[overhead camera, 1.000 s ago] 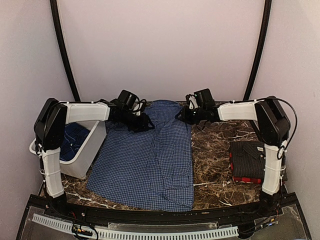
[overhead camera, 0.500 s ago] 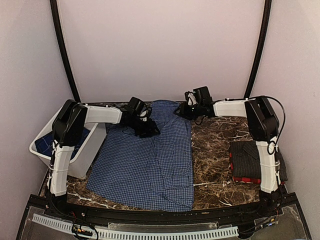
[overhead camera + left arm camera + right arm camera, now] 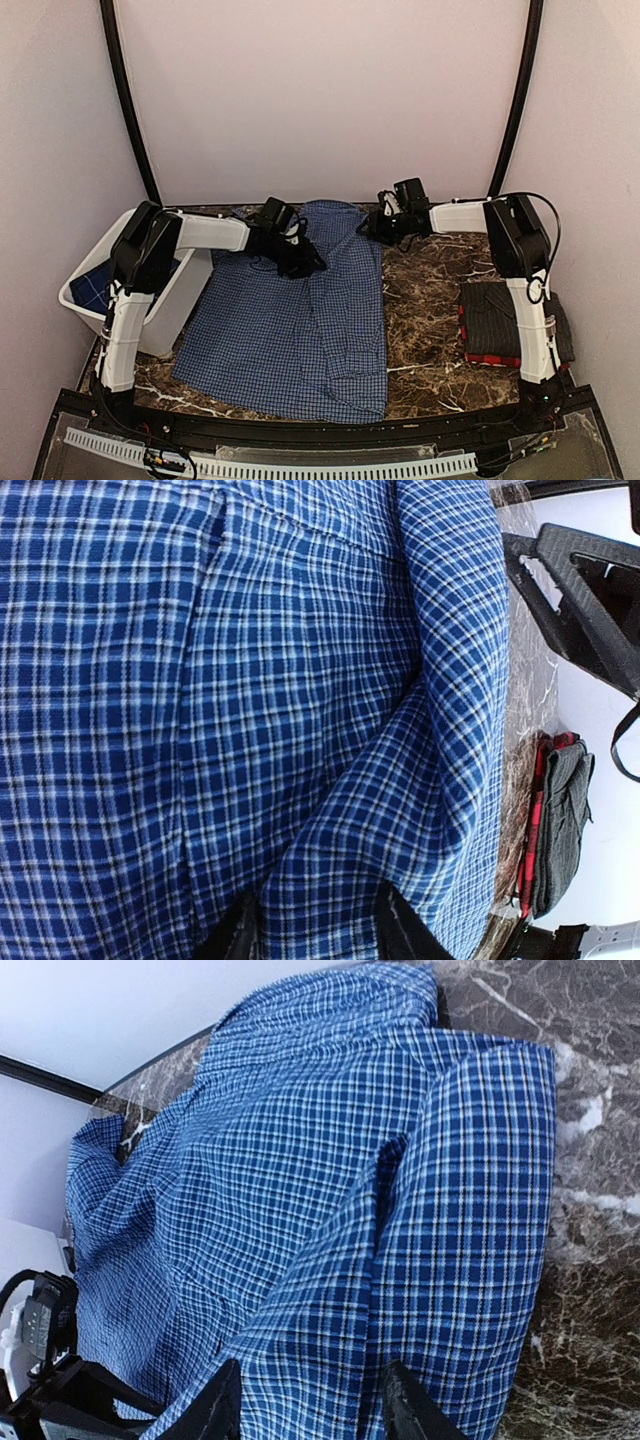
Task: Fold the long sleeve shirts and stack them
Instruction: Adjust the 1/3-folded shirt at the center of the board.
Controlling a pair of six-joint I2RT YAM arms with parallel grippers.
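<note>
The marble table (image 3: pixel 430 300) carries the blue-and-white check shirt (image 3: pixel 290 330), spread flat across its middle, collar end toward the far wall and hem near the arm bases. Its right side is turned in, leaving a straight edge. It looks like light, limp cloth that will sag and crease wherever it hangs free. It is probably best taken at the shoulders or along a folded edge by both arms at once, lifted low and laid over. The check is small and even, with seams running lengthwise.

To the left a white bin (image 3: pixel 175 310) leans with more blue cloth inside. At the right edge a black pinstriped shirt (image 3: pixel 495 315) lies folded on a red-and-black plaid shirt (image 3: pixel 490 357).

The left gripper (image 3: pixel 305 262) sits on the check shirt's upper left and the right gripper (image 3: pixel 372 228) at its upper right corner. In each wrist view the fingers (image 3: pixel 222 1405) stand apart with check cloth filling the gap. They are open and do not pinch it.
</note>
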